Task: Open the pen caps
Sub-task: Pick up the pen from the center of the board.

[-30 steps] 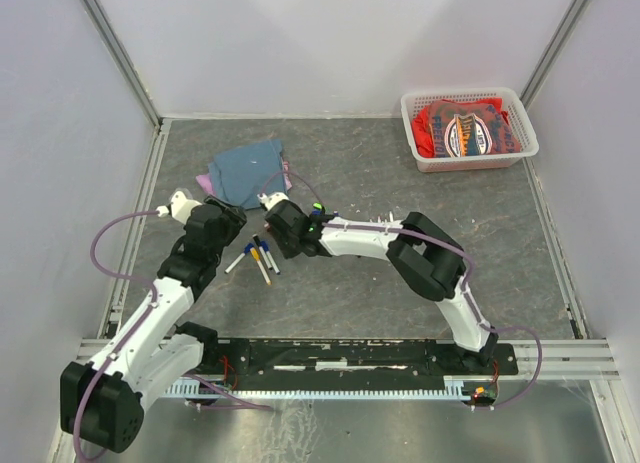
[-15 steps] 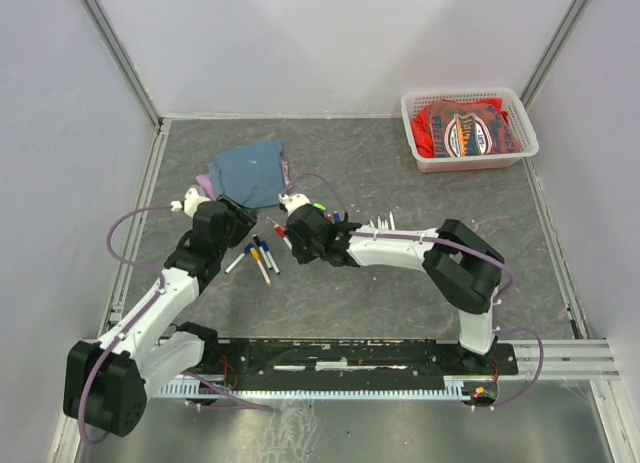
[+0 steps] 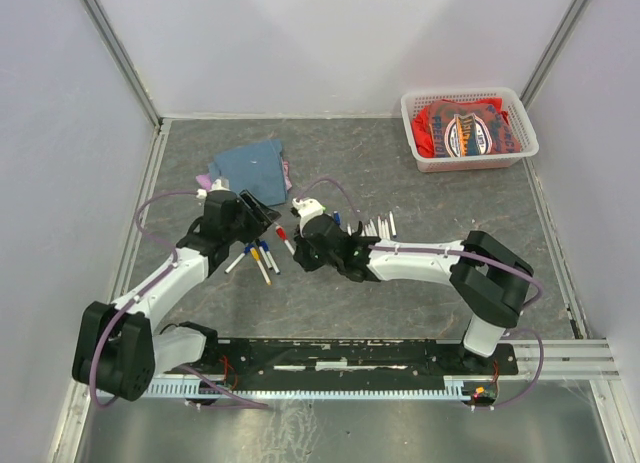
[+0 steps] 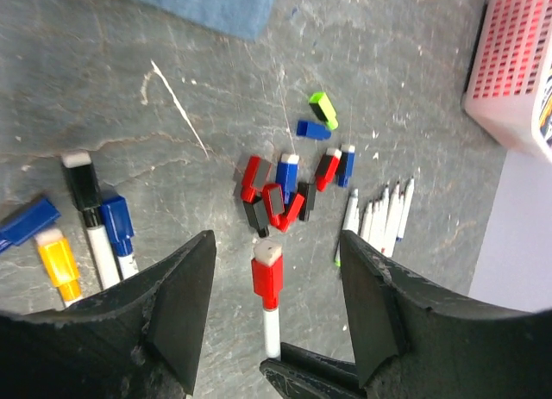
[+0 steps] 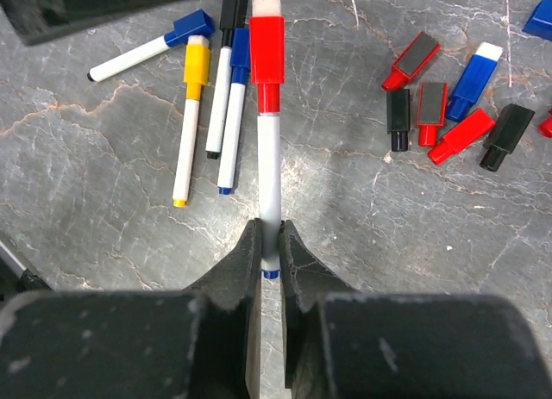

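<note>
Red cap (image 5: 266, 50) on pen (image 5: 269, 166) gripped by right pincer (image 5: 270, 237), left pincer (image 4: 276, 248) spread wide

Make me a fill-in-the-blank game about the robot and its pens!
The right gripper pinches a pen whose cap is ____.
The left gripper has jaws that stand ____.
The basket sits in the table's far ____ corner.
Missing words: red, open, right.
</note>
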Robot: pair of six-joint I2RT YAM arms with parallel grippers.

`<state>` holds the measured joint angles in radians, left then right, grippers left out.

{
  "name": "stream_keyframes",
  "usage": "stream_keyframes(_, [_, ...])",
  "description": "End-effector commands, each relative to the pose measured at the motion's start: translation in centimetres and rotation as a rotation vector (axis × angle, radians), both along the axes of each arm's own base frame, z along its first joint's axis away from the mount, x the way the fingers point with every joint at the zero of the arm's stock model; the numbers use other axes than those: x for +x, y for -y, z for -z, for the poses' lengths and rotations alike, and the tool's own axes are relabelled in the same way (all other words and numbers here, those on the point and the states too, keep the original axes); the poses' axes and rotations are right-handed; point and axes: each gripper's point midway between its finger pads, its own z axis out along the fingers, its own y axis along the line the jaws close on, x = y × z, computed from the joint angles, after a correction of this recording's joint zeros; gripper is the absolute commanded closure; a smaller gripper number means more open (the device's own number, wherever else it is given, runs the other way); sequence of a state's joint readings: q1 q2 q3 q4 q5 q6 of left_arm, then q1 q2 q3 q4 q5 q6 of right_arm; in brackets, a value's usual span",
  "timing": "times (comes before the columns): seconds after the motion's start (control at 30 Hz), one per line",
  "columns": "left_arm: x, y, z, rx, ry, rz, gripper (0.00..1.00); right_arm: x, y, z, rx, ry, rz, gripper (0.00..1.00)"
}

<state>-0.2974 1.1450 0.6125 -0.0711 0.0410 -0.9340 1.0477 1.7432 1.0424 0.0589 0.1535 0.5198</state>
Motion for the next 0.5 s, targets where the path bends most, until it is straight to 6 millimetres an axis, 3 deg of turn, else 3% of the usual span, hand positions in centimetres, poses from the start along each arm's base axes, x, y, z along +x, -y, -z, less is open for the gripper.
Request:
stream_keyframes(0.0, [0.7, 2.4, -2.1, -0.060, 0.063, 0.135, 0.34, 0.3, -1.1, -3.6, 0.128, 0.050, 0.007, 0.99])
stream_keyframes(0.47, [0.1, 3.6, -2.1, -0.124, 0.061, 0.189, 0.42, -0.3, -2.1, -5.8, 0.206, 0.045, -0.025, 0.99])
